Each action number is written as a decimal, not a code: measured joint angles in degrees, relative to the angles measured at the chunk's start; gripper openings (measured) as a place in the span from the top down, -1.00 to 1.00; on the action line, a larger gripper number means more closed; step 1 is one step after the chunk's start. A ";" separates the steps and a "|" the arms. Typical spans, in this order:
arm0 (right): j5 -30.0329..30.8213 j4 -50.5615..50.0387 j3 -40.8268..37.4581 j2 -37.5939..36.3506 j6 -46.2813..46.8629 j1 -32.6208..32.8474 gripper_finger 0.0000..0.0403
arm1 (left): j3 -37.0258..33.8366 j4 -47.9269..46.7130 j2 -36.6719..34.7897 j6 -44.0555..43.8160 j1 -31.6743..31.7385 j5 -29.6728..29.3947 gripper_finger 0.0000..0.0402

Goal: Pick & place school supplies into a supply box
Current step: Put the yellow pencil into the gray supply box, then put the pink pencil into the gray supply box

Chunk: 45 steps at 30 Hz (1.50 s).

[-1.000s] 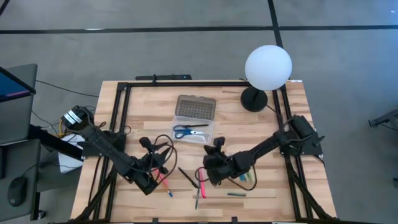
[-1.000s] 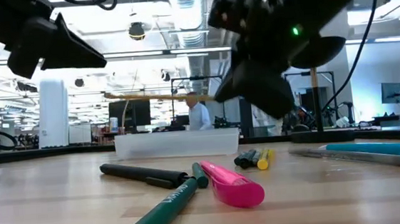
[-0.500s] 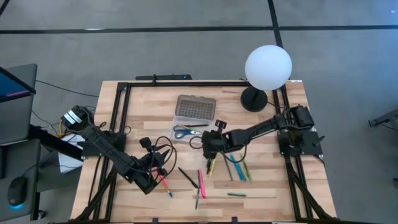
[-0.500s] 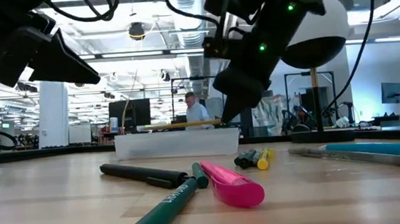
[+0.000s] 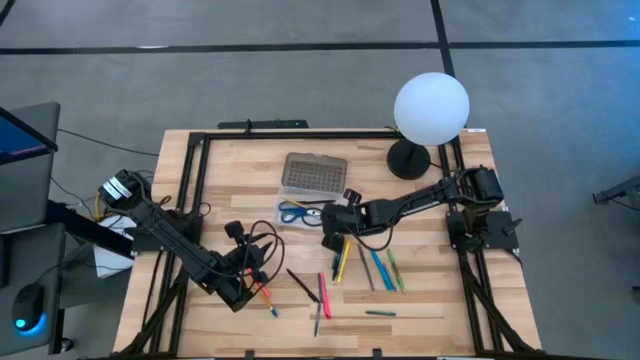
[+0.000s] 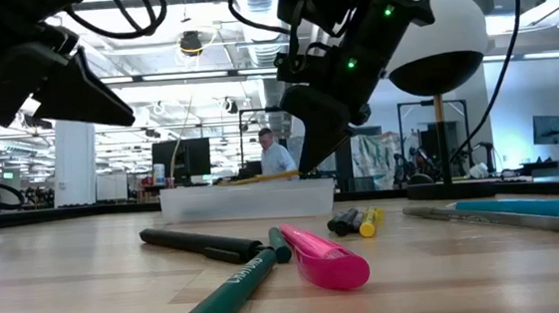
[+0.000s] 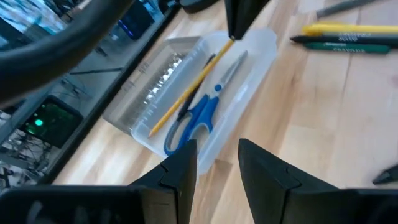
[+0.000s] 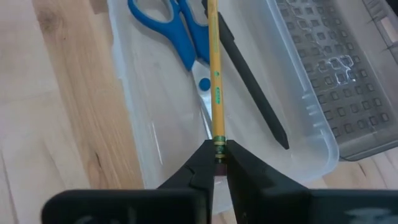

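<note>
The supply box (image 5: pixel 310 195) lies open at the table's middle, its grey gridded lid (image 8: pixel 336 62) folded toward the far side. Blue-handled scissors (image 8: pixel 174 25) and a black pen (image 8: pixel 249 81) lie in its clear tray (image 7: pixel 249 68). My right gripper (image 8: pixel 217 152) hangs over the tray's right end (image 5: pixel 333 228), shut on a yellow pencil (image 8: pixel 215 74). My left gripper (image 7: pixel 217 165) waits open and empty, above the table near the left front (image 5: pixel 250 283), pointing at the box. Other pens and markers (image 5: pixel 370 268) lie on the table. My right gripper pinches the yellow pencil at its ferrule end (image 8: pixel 218 142) between its two fingertips. The fingers slant down from the table's right, in line with the pencil. The pencil slopes away from them along the tray (image 7: pixel 193 84), above the scissors; its far tip (image 7: pixel 152 130) is near the tray's left end.
A pink marker (image 6: pixel 325 258), a green pen (image 6: pixel 226 301) and a black pen (image 6: pixel 202 245) lie near the front edge. Red and pink pens (image 5: pixel 265 293) lie beside my left gripper. A lamp with a white globe (image 5: pixel 431 108) stands at the far right.
My right gripper has carried the yellow pencil from the front middle of the table toward the far edge and the box, rolling its wrist. The pencil now lies along the tray, above the scissors. My left gripper has sunk a little.
</note>
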 joint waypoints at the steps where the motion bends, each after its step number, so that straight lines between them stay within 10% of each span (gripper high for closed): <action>1: 0.01 0.02 0.00 0.00 0.00 -0.10 0.83 | 0.00 0.04 0.00 0.00 0.00 0.54 0.43; 13: 1.13 0.13 0.00 -0.07 -8.19 1.07 0.50 | 0.00 0.01 0.00 10.57 -1.37 14.11 0.43; 23: 16.53 0.58 0.00 -0.17 -19.55 9.55 0.46 | 0.00 5.51 0.00 21.50 -2.67 32.90 0.43; 45: 18.67 0.57 0.00 -0.17 -18.52 17.38 0.46 | 0.00 9.53 -0.02 26.60 -0.63 41.93 0.43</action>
